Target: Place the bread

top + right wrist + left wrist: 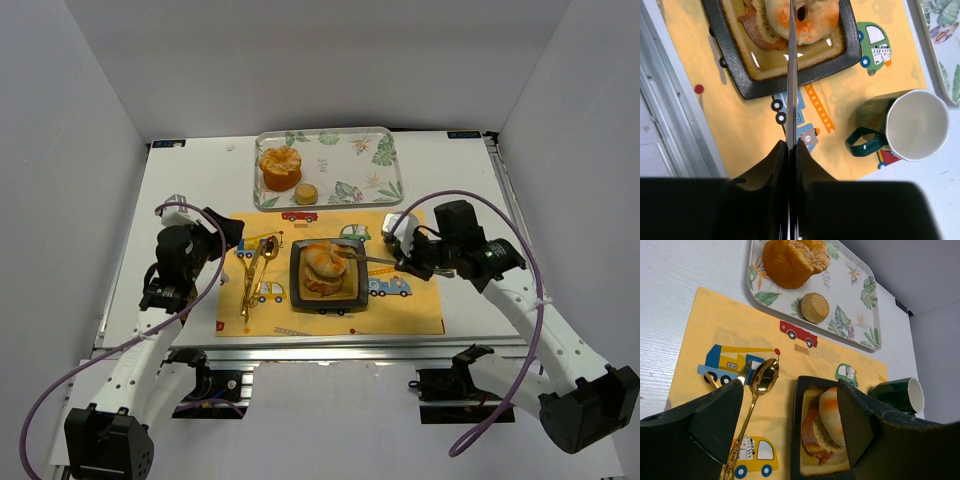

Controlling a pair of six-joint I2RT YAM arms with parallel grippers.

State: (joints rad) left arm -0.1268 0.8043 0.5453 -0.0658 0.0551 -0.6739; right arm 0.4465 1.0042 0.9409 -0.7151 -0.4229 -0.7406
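Observation:
A stacked sandwich with a round bread point(325, 264) on top sits in the black square plate point(296, 292) on the yellow placemat. My right gripper point(406, 262) is shut on a pair of metal tongs whose tips reach left over the bread. In the right wrist view the tongs run from my gripper point(791, 147) across the plate rim point(830, 65) onto the bread point(812, 17). My left gripper point(232, 228) is open and empty, left of the plate. Its view point(790, 390) shows the bread point(832, 417) and plate point(796, 440) between its fingers.
A floral tray point(385, 160) at the back holds a large bun point(280, 167) and a small round bread point(306, 193). A gold spoon point(762, 377) and fork point(258, 270) lie left of the plate. A green cup point(915, 125) stands right of the plate.

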